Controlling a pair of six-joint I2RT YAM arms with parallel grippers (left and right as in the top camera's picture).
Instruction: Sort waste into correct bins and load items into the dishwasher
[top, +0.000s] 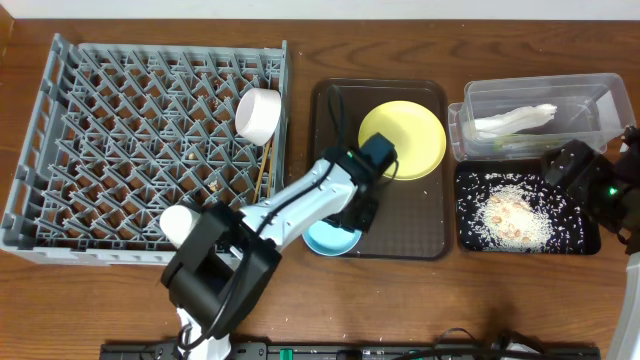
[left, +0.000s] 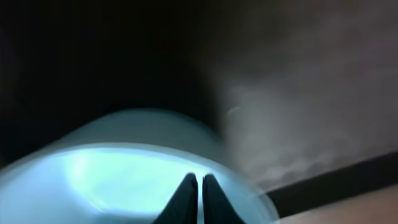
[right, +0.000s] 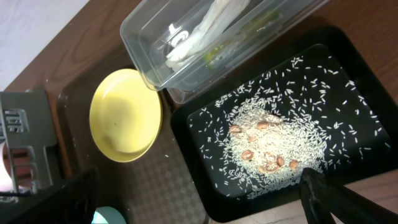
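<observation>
My left gripper (top: 358, 218) is shut on the rim of the small light blue bowl (top: 325, 241), which sits at the front left corner of the brown serving tray (top: 425, 235). Up close, its dark fingertips (left: 186, 193) pinch the pale blue wall of the bowl (left: 112, 174). The yellow plate (top: 402, 138) lies at the back of that tray. A white bowl (top: 258, 114) lies on its side in the grey dish rack (top: 60, 150), with chopsticks (top: 266, 168) by the rack's right wall. My right gripper (top: 580, 175) hangs open over the black tray (right: 193, 124) of rice (right: 267, 146).
The clear tub (top: 590, 95) at the back right holds a white napkin (top: 512, 122) and a bit of green. The black tray (top: 470, 235) sits just in front of it, tight against the serving tray. Bare wooden table runs along the front edge.
</observation>
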